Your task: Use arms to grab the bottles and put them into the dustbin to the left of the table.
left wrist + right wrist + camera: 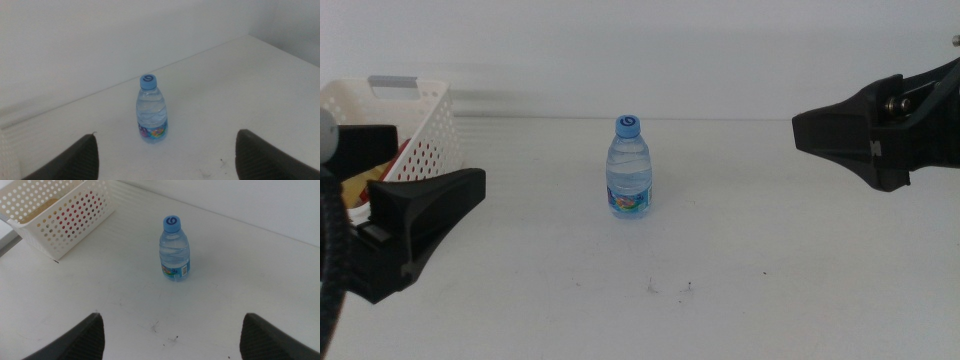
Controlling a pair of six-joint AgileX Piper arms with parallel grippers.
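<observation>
White table [770, 310] is holding an upright water bottle [629, 168]; left gripper [430, 215] and right gripper [840, 135] are hovering, jaws apart.

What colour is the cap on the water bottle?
Blue, on the water bottle; the cap shows best in the right wrist view.

Bright, even, diffuse lighting throughout; white worktop [740, 250] nearly washed out. Only a faint shadow is cast beneath the water bottle [629, 168]. Wrist views slightly soft; near dark jaws blurred.
</observation>
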